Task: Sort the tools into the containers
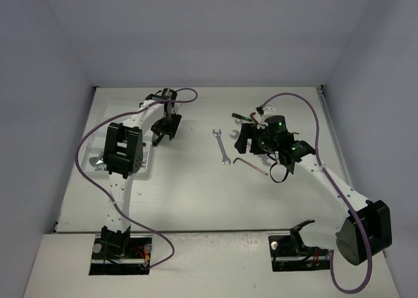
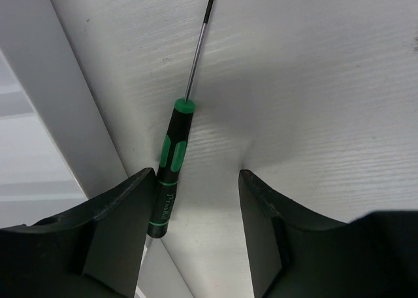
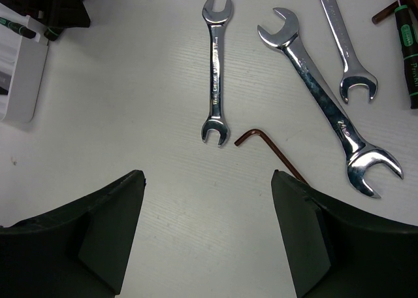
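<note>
A thin green-black screwdriver [image 2: 171, 164] lies slanted on the table, its tip pointing away. Its handle rests against the inner face of one finger of my left gripper [image 2: 196, 174], whose jaws stand wide apart and do not clamp it. The handle's end overlaps the white tray's edge [image 2: 78, 115]. My right gripper [image 3: 208, 175] hangs open and empty above the table. Ahead of it lie a small silver wrench [image 3: 215, 69], a larger wrench [image 3: 323, 102], a third wrench [image 3: 343, 43] and a red-brown hex key [image 3: 264, 144]. From above, the left gripper [image 1: 160, 131] hovers by the tray [image 1: 149, 167].
Another green-black screwdriver [image 3: 408, 56] and a second hex key [image 3: 385, 10] lie at the right edge of the right wrist view. The left arm covers most of the tray [image 3: 19, 69]. Grey walls close in the table on three sides.
</note>
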{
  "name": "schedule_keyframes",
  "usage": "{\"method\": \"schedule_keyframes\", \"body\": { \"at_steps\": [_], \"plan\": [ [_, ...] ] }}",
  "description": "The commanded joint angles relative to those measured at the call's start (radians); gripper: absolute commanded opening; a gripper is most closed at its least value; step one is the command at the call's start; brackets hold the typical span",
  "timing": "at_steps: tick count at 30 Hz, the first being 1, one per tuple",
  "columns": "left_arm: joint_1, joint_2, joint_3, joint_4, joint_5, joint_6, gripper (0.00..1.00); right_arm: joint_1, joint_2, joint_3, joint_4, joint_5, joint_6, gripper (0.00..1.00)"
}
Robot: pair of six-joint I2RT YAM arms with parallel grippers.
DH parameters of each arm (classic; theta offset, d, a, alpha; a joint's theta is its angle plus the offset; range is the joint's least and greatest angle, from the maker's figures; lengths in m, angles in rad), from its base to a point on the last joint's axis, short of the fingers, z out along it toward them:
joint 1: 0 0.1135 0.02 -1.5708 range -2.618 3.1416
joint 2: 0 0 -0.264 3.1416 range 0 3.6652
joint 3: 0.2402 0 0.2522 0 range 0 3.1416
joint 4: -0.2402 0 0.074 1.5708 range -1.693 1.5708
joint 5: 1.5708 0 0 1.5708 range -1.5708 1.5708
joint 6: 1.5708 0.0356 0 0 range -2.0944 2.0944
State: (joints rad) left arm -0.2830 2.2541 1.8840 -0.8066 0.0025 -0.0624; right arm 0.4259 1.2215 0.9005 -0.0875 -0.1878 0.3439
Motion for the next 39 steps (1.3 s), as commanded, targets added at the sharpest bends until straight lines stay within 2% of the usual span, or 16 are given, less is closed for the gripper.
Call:
{"method": "schedule_keyframes", "body": {
  "at_steps": [1,3,6,7,9,10,15,18,23,26,33,37,39],
  "plan": [
    [0.018,-0.008,0.033,-0.016,-0.003,0.005,0.47,-0.005,-0.005,0.004,0.036,-0.001,0.008,0.75],
    [0.018,-0.001,0.029,-0.016,0.018,0.004,0.43,-0.004,-0.007,0.000,0.037,-0.002,0.008,0.75],
    [0.017,-0.002,0.022,-0.016,0.039,-0.003,0.32,-0.004,-0.002,0.000,0.036,-0.001,0.010,0.75],
    [0.015,-0.005,0.017,-0.016,0.046,-0.008,0.25,-0.004,-0.002,0.000,0.035,-0.001,0.010,0.75],
    [0.009,-0.024,0.008,-0.016,0.069,-0.022,0.06,-0.004,-0.002,0.004,0.035,0.001,0.010,0.75],
    [0.003,-0.036,0.000,-0.013,0.075,-0.039,0.00,-0.004,-0.001,0.006,0.037,0.003,0.010,0.75],
    [-0.016,-0.143,-0.026,-0.014,0.119,-0.128,0.00,-0.004,0.004,0.011,0.035,0.005,0.010,0.75],
    [0.003,-0.290,-0.071,-0.012,0.064,-0.305,0.00,-0.004,0.006,0.017,0.036,0.010,0.014,0.75],
    [0.094,-0.491,-0.236,0.078,0.008,-0.624,0.00,-0.004,0.015,0.021,0.038,0.022,0.018,0.75],
    [0.215,-0.622,-0.473,0.232,0.020,-0.836,0.00,-0.004,0.015,0.023,0.038,0.030,0.018,0.75],
    [0.342,-0.706,-0.695,0.393,-0.077,-1.064,0.01,-0.004,-0.002,0.012,0.035,0.035,0.013,0.75],
    [0.365,-0.666,-0.674,0.440,-0.108,-1.091,0.03,-0.004,-0.012,0.005,0.037,0.042,0.018,0.75],
    [0.377,-0.618,-0.636,0.406,-0.131,-1.104,0.04,-0.004,-0.020,-0.004,0.036,0.049,0.018,0.75]
  ]
}}
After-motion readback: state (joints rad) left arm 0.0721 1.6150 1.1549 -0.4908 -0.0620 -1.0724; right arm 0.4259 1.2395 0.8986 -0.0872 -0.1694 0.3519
